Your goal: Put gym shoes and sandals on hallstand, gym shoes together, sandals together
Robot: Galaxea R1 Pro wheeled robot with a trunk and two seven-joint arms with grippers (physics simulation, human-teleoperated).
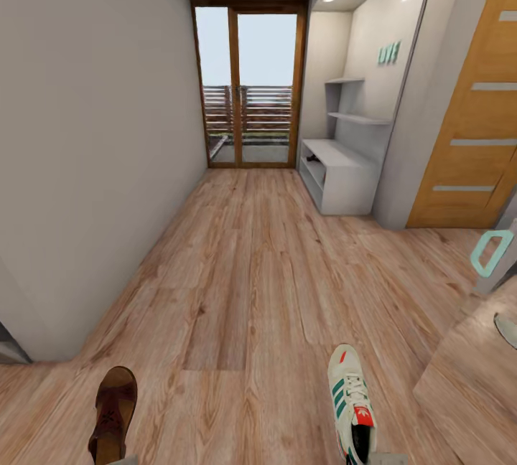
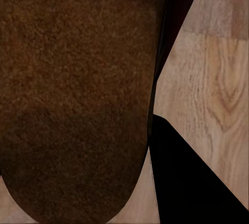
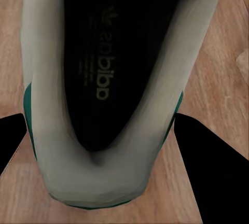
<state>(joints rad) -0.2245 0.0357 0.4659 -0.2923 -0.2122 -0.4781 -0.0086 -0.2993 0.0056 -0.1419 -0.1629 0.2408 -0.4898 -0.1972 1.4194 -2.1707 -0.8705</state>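
Observation:
A brown sandal (image 1: pixel 113 411) hangs low at the left of the head view, above the corridor floor (image 1: pixel 251 285). Its footbed (image 2: pixel 72 89) is close up in the left wrist view, with my left gripper (image 2: pixel 83 146) shut on it and one black finger (image 2: pixel 192 182) beside it. A white gym shoe (image 1: pixel 351 402) with green stripes hangs low at the right. My right gripper (image 3: pixel 101 125) is shut on its heel (image 3: pixel 98 172), a black finger (image 3: pixel 212 172) on each side. The pale grey hallstand (image 1: pixel 341 171) stands far ahead on the right, with a small dark thing (image 1: pixel 312 158) on it.
A glazed wooden door (image 1: pixel 249 85) closes the corridor's far end. The left wall (image 1: pixel 93 149) runs along the whole left side. On the right are a wooden door (image 1: pixel 474 128), a teal handle (image 1: pixel 492 250) and a wooden surface (image 1: pixel 474 379) close by.

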